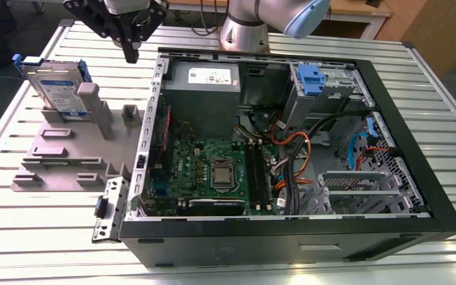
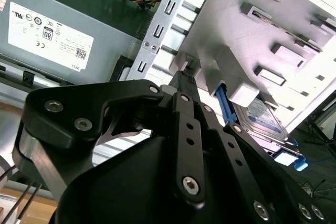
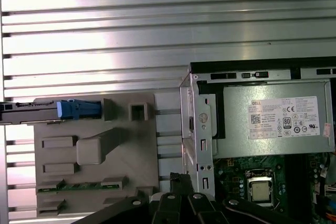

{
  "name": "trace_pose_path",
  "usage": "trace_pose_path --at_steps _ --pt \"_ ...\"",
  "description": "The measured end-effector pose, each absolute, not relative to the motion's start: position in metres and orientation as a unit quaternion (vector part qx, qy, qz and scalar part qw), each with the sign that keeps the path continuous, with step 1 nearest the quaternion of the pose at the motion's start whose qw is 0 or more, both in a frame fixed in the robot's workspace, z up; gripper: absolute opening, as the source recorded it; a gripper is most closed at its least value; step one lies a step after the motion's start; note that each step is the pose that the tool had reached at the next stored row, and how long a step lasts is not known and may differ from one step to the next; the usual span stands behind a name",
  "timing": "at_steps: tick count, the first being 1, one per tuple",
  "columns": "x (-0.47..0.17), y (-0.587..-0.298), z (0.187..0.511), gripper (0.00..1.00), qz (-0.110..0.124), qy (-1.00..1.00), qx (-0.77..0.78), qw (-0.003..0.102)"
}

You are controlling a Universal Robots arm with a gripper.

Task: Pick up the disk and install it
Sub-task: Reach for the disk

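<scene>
Silver and blue, the disk stands on edge in a grey fixture near the table's far corner on the exterior view's left, beside the open computer case. Its white-and-blue label shows in the exterior view. I see my gripper hanging above the gap between fixture and case, its black fingers pressed together and holding nothing, apart from the disk.
</scene>
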State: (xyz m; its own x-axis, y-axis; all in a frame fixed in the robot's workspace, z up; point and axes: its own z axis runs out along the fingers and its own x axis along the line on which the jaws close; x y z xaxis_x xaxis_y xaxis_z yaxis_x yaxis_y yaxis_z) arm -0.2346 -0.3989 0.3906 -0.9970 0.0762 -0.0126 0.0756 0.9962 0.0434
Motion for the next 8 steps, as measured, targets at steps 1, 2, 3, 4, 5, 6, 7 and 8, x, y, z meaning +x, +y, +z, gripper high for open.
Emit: trace_pose_path --at_steps 1,2,3,4,5,6,7,8 --pt "-0.2349 -0.3989 0.3906 0.11 0.021 0.999 0.038 0.007" --pt "-0.2353 -0.3989 0.3906 0.11 0.021 0.999 0.038 0.007" --pt "-0.2359 -0.3989 0.3906 0.11 0.021 0.999 0.038 0.007" --pt "-0.2366 -0.3989 0.3906 0.11 0.022 0.999 0.038 0.007" --pt "-0.2375 -0.3989 0.3906 0.11 0.021 0.999 0.038 0.007" --pt "-0.2384 -0.3989 0.3906 0.11 0.021 0.999 0.038 0.007" --pt "-0.2394 -0.3989 0.3906 0.11 0.021 0.999 0.038 0.007" --pt "-0.2405 -0.3989 0.3907 0.11 0.021 0.999 0.038 0.007"
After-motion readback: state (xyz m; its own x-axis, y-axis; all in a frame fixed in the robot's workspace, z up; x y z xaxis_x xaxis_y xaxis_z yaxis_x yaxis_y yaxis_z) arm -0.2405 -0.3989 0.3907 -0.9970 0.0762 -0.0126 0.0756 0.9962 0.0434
